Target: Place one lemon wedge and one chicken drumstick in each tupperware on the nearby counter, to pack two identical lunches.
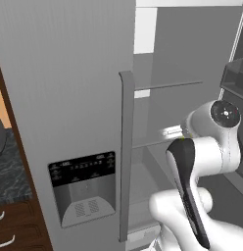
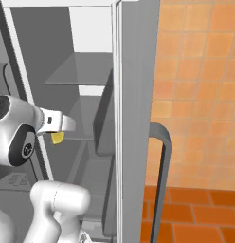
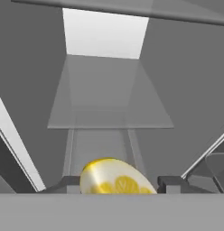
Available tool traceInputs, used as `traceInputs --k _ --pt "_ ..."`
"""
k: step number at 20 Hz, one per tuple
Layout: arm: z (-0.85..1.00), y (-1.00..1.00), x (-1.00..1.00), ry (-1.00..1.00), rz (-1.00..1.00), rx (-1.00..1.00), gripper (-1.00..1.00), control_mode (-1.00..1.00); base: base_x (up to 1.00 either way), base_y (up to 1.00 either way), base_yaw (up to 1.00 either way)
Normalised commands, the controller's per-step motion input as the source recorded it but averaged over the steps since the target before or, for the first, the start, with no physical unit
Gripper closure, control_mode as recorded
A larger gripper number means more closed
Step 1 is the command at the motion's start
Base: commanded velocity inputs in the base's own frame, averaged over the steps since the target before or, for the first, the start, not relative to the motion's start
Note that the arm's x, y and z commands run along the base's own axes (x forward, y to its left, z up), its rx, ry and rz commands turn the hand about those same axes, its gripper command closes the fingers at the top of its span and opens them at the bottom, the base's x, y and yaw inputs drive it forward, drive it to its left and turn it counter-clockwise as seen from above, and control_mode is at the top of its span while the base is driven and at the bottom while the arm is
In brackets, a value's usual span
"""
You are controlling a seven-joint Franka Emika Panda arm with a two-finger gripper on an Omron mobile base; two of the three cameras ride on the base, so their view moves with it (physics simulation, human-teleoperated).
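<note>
Yellow lemon wedge (image 3: 114,179) is clamped between the fingers of the gripper (image 3: 118,182) inside the open fridge (image 1: 69,98), held clear of the glass shelf (image 3: 109,99), presumably for carrying to a container.

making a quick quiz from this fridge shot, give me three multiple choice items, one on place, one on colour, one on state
1. Where is the lemon wedge?
A. between the fingertips of the gripper
B. on the floor
C. on the dispenser panel

2. What colour is the wall beside the fridge?
A. blue
B. orange tile
C. green

3. How does the fridge door stand?
A. open
B. shut
C. removed

Answers: 1 A, the hand view shows the wedge between both tips. 2 B, the right base view shows orange tiles. 3 A, the shelves are exposed.
</note>
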Motion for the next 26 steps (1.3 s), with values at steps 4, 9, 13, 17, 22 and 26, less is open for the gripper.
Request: traceInputs --k 4,9,13,17,22,26 --pt "-0.57 0.0 -0.52 0.02 0.12 0.0 1.0 -1.0 0.0 0.0 0.0" --pt "-0.67 0.0 -0.01 0.0 -0.06 0.05 1.0 -1.0 0.0 0.0 0.0" --pt "-0.34 0.0 -0.08 -0.05 -0.05 0.02 1.0 -1.0 0.0 0.0 0.0" --pt "-0.33 0.0 -0.29 -0.05 -0.04 0.02 1.0 -1.0 0.0 0.0 0.0" --pt "-0.07 0.0 -0.12 0.0 0.0 0.0 1.0 1.0 -0.62 0.3 0.0" --pt "0.0 0.0 0.0 0.0 0.0 0.0 1.0 1.0 -0.83 0.85 0.02"
